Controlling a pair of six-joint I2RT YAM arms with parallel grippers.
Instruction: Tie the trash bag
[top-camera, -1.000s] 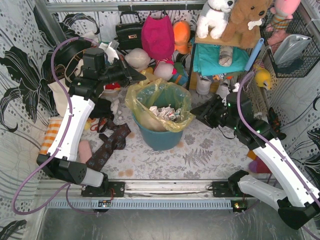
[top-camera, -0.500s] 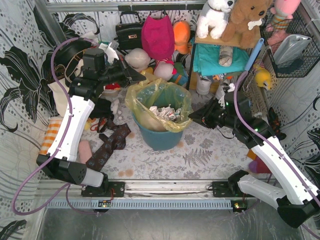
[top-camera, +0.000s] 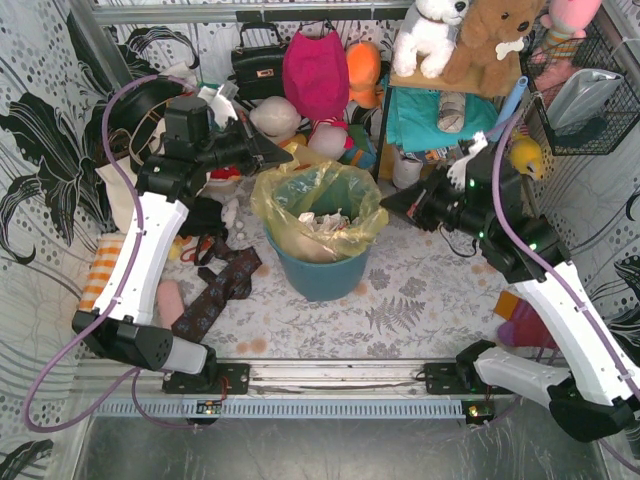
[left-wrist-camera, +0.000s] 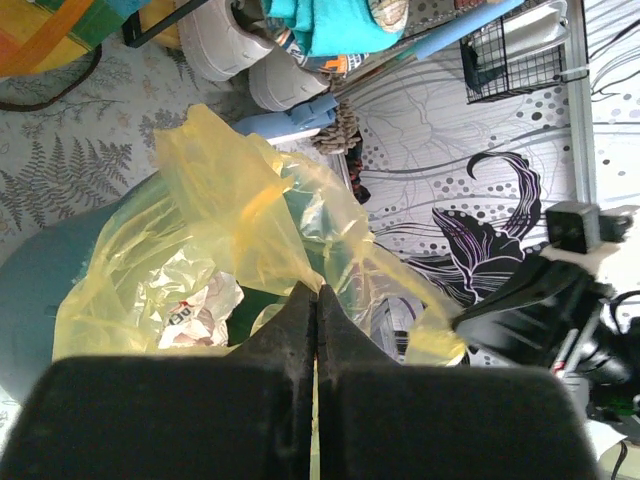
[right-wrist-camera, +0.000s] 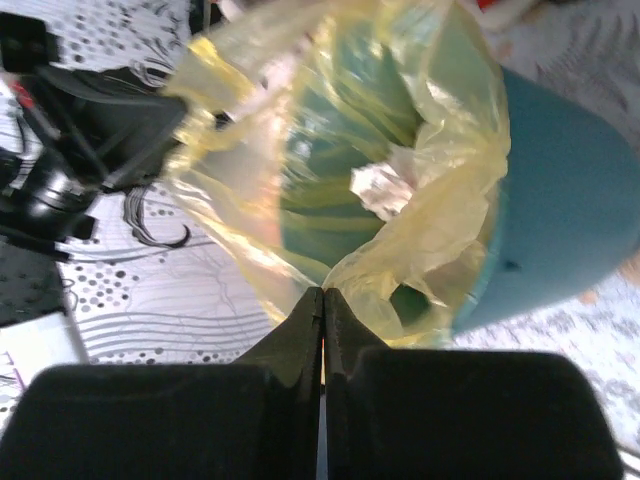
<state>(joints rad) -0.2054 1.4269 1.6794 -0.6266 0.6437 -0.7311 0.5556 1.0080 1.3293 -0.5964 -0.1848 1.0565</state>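
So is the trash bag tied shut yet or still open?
Open. The mouth of the trash bag gapes over the teal bin, crumpled paper showing inside; no knot.

The right gripper (top-camera: 388, 206) now sits farther and a little higher than a second ago. Its jaws, parted then, are pressed together on the right rim of the bag (top-camera: 275, 200). The right arm (top-camera: 545, 275) stands steeper with its wrist raised, and its forearm lies further right, baring more of a pink thing (top-camera: 528, 326) on the floor. The bag's mouth is drawn wider and flatter, its right rim pulled toward the gripper, and less paper (top-camera: 322, 222) shows inside
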